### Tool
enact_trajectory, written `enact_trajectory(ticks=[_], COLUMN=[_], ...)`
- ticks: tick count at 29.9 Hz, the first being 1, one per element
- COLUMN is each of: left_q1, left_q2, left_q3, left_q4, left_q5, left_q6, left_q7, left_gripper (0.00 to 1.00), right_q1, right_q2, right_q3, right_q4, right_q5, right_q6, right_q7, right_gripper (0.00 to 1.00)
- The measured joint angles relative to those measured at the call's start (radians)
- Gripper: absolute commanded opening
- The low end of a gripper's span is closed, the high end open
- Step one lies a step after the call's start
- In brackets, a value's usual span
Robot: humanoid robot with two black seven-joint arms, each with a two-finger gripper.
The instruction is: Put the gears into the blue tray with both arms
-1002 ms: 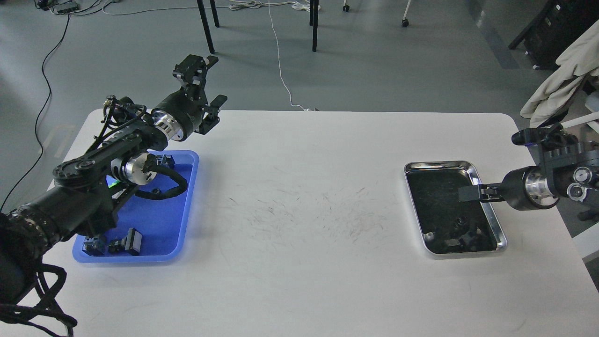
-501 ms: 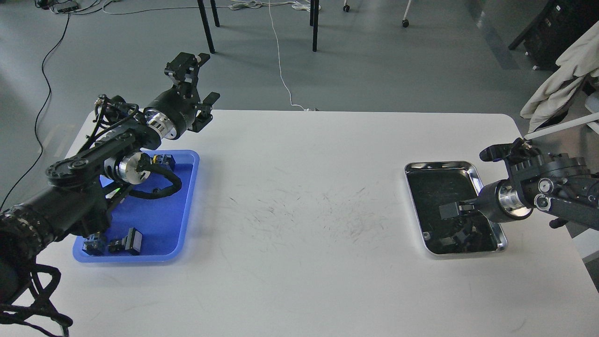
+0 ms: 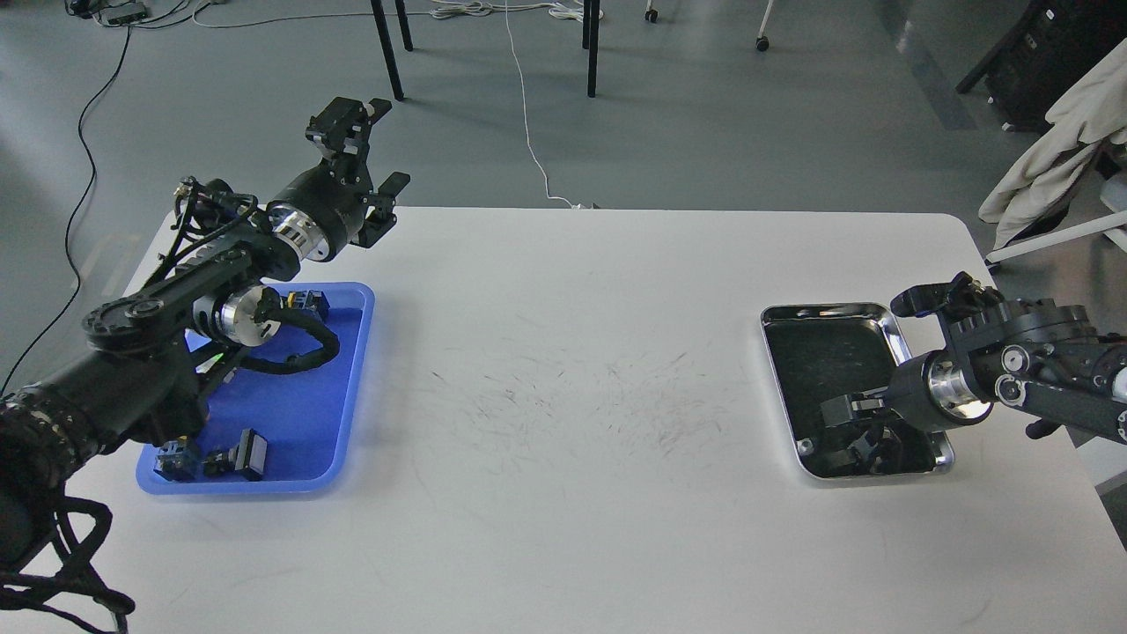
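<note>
The blue tray (image 3: 304, 414) lies at the table's left side, with dark switch-like pieces at its near edge (image 3: 238, 456) and far corner (image 3: 308, 304). My left gripper (image 3: 374, 150) is raised beyond the tray's far end, open and empty. My right gripper (image 3: 843, 421) reaches low into the near half of the silver tray (image 3: 823, 309). Small dark pieces (image 3: 867, 453) lie there right by its fingers. Against the dark, reflective tray floor I cannot pick out single gears, nor whether the fingers hold anything.
The white table (image 3: 572, 528) is scuffed in the middle between the trays. My left arm and its cable (image 3: 299, 357) hang over the blue tray's far half. Chair legs (image 3: 592, 53) and floor cables (image 3: 528, 123) lie beyond the table, and a cloth-draped chair (image 3: 1070, 141) stands at the right.
My right gripper has come down and toward me, from over the silver tray's middle into its near end. The left gripper has drifted slightly left and away.
</note>
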State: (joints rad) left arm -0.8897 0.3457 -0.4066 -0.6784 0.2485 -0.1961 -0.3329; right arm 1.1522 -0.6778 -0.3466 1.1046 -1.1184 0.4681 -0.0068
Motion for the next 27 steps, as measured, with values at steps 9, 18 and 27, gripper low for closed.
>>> enact_trajectory(ticks=[9, 18, 27], left_q1=[0.0, 0.0, -0.001], left_q2=[0.003, 0.003, 0.012], left_q3=[0.0, 0.0, 0.0], left_q4=[0.0, 0.0, 0.003], left_q5=[0.0, 0.001, 0.002], left_q6=[0.0, 0.0, 0.0], left_q7=[0.0, 0.0, 0.0], left_gripper=[0.98, 0.98, 0.98], right_q1=[0.012, 0.119, 0.252], right_q2=[0.003, 0.042, 0.247], right_q3=[-0.011, -0.013, 0.042], right_q4=[0.003, 0.011, -0.004], right_q5=[0.005, 0.115, 0.474], right_q6=[0.02, 0.021, 0.017], right_q7=[0.007, 0.004, 0.033], right_gripper=[0.02, 0.02, 0.02])
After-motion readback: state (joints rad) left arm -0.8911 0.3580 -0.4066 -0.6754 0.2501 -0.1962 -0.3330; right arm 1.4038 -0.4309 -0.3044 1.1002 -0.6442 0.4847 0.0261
